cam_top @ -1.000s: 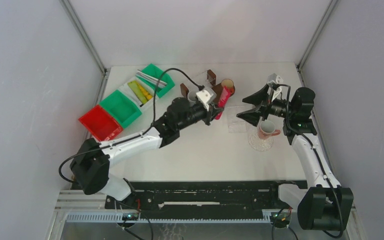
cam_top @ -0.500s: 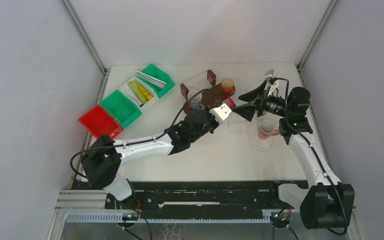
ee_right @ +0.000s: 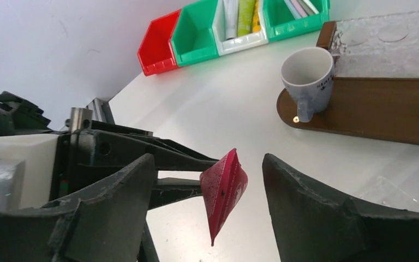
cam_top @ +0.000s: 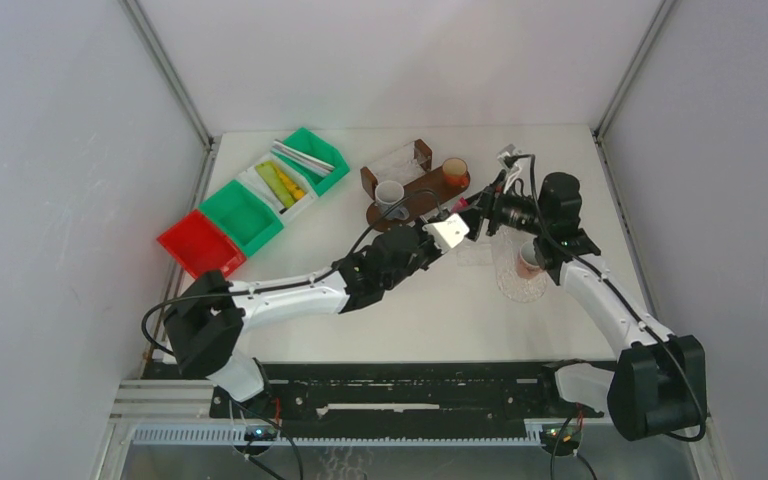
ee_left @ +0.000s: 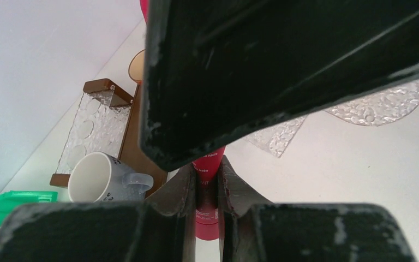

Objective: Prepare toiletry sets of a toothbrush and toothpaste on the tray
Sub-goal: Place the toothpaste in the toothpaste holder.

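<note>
My left gripper (cam_top: 463,213) is shut on a red toothpaste tube (ee_left: 208,173), holding it in the air right of the wooden tray (cam_top: 422,195). My right gripper (cam_top: 483,211) is open, its fingers on either side of the tube's flat end (ee_right: 223,188) without touching it. A grey mug (cam_top: 390,193) and an orange cup (cam_top: 453,172) stand on the tray. A pink mug (cam_top: 528,258) stands on a round glass coaster under the right arm. Green-yellow tubes (cam_top: 282,185) and white toothbrushes (cam_top: 300,155) lie in bins at the far left.
A row of bins stands at the back left: red (cam_top: 200,246), green (cam_top: 242,214), white, green. A clear glass piece stands behind the tray. A square glass coaster (cam_top: 472,253) lies below the grippers.
My left gripper lowered the red tube. My right gripper swung left to meet it, and its open fingers now flank the tube.
</note>
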Motion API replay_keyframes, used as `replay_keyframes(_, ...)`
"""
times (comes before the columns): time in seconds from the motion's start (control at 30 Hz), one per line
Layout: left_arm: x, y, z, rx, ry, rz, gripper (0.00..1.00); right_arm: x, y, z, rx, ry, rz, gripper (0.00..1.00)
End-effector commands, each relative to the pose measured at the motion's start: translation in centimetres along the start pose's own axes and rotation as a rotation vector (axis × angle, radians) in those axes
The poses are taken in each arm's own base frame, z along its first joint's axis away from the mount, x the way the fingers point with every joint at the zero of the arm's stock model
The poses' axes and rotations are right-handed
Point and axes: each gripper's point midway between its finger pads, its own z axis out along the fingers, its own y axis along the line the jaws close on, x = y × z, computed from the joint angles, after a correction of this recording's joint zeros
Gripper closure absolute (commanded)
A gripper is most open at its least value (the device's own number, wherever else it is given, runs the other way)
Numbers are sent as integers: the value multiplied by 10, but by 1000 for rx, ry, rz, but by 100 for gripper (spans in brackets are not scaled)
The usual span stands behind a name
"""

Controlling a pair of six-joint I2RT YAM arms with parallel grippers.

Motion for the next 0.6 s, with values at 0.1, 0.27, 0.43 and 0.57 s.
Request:
replay_keyframes(0.1, -51, 21, 2, -88, -118, -8, 100, 3, -6, 7, 38, 9, -1, 36)
replay_keyframes(0.27, -51, 22, 2, -95, -114, -1, 96, 3, -5, 7, 26, 16, -2, 81)
replay_keyframes(0.43, -52, 20, -2, -82, -119, 1, 72, -2, -1, 3, 1, 9, -4, 100)
replay_keyframes(0.57, -51, 20, -9, -74, -132, 8, 45, -12, 0, -7, -13, -14, -12, 100)
